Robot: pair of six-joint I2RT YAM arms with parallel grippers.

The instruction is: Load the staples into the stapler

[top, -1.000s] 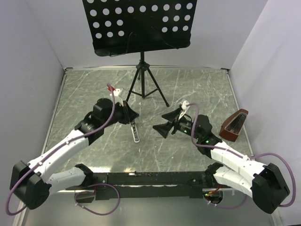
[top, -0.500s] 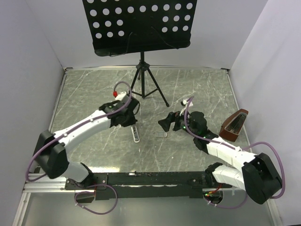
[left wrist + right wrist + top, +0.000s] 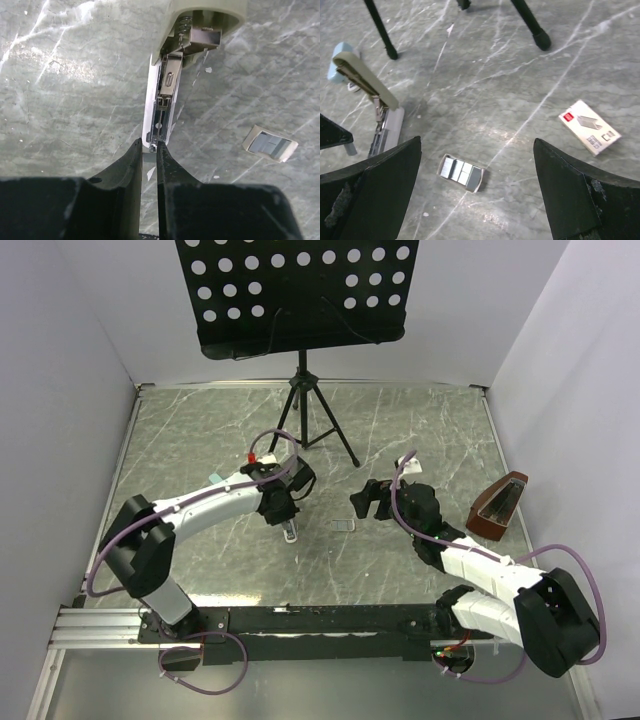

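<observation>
The stapler (image 3: 289,528) lies open on the marble table, its pale top arm (image 3: 367,82) swung up off the white base (image 3: 387,131). My left gripper (image 3: 149,145) sits at the front end of the stapler's metal channel (image 3: 164,95), shut on a thin silvery-grey strip of staples (image 3: 149,157) that lines up with the channel. A small open cardboard tray of staples (image 3: 461,172) lies just right of the stapler (image 3: 343,526). Above that tray my right gripper (image 3: 477,185) hangs wide open with nothing in it.
A white box with a red label (image 3: 590,127) lies right of the tray. The music stand's tripod (image 3: 303,425) stands just behind the stapler. A brown wedge-shaped object (image 3: 499,506) sits by the right wall.
My left arm has come down, bringing its shut gripper to the stapler's front end. The right gripper has drawn back slightly, uncovering the staples tray.
</observation>
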